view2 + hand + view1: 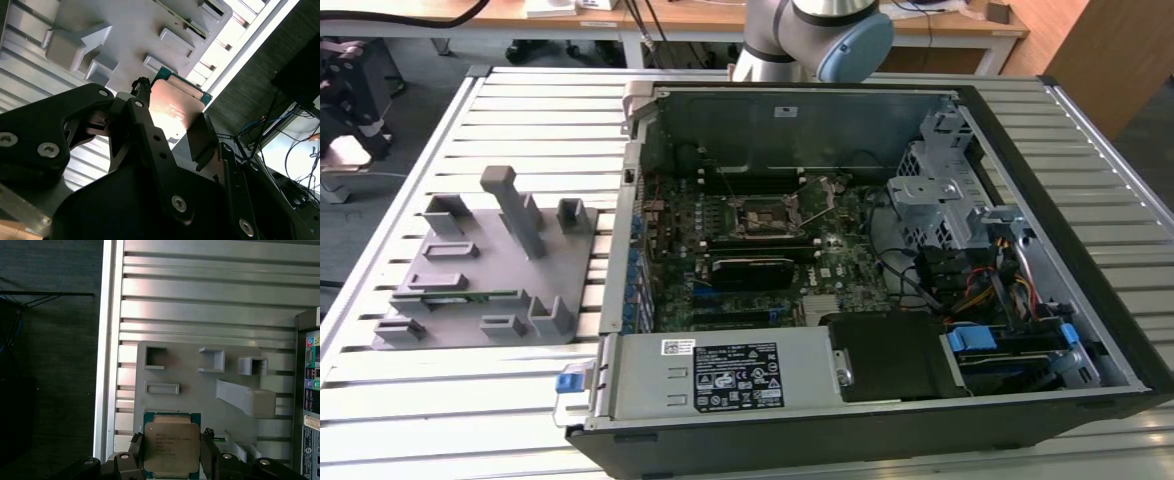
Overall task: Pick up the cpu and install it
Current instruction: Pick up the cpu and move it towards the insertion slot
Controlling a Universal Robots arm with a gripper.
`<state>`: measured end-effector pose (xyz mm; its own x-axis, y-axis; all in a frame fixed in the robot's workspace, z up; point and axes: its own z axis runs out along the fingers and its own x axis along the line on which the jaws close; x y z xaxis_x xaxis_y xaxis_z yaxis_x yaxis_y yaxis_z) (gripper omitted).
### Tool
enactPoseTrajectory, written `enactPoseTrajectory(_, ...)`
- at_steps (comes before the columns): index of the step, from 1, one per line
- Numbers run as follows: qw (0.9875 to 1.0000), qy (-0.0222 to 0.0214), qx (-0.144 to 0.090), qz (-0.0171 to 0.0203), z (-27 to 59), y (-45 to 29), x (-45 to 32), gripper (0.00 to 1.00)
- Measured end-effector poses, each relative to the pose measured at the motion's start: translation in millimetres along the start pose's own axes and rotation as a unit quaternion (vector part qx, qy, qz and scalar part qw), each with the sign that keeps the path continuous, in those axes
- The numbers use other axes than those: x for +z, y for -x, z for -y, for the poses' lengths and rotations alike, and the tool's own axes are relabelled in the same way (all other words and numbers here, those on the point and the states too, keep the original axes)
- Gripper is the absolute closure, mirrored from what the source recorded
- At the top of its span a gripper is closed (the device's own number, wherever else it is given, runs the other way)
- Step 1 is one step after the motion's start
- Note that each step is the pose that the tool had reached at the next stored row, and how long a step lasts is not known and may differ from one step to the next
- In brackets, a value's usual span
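The pincer (172, 460) is clamping the cpu (171, 442) by two opposite edges, holding it above the grey fixture tray (190, 372) on the desk (200, 300). It is looking light, stiff and fragile, so edges seem safest.

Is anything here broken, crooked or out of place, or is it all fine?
Nothing stands out. The cpu sits squarely in the gripper, over the grey parts tray. The computer case lies open, its boards and cables looking in place.
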<state>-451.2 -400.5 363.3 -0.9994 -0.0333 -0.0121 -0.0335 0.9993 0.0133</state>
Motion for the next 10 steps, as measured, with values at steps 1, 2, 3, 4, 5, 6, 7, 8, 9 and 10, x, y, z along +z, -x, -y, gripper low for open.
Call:
enactPoseTrajectory(1, 1.0, 0.0, 0.0, 0.0001, 0.0, 0.1, -0.1, 0.46)
enactPoseTrajectory(2, 1.0, 0.0001, 0.0, 0.0001, 0.0, 0.2, -0.4, 0.46)
enactPoseTrajectory(3, 1.0, 0.0, 0.0, 0.0001, 0.0, 0.1, -0.6, 0.46)
enactPoseTrajectory(4, 1.0, 0.0, 0.0, 0.0001, 0.0, 0.1, -0.7, 0.46)
enactPoseTrajectory(5, 1.0, 0.0, 0.0, 0.0001, 0.0, 0.2, -0.9, 0.46)
enactPoseTrajectory(6, 1.0, 0.0, 0.0, 0.0001, 0.0, 0.1, -1.1, 0.46)
enactPoseTrajectory(7, 1.0, 0.0, 0.0, 0.0001, 0.0, 0.1, -1.3, 0.46)
enactPoseTrajectory(8, 1.0, 0.0, 0.0, 0.0001, 0.0, 0.2, -1.6, 0.46)
enactPoseTrajectory(9, 1.0, 0.0, 0.0, 0.0001, 0.0, 0.2, -1.9, 0.46)
enactPoseTrajectory(10, 1.0, 0.0, 0.0, 0.0001, 0.0, 0.2, -2.2, 0.46)
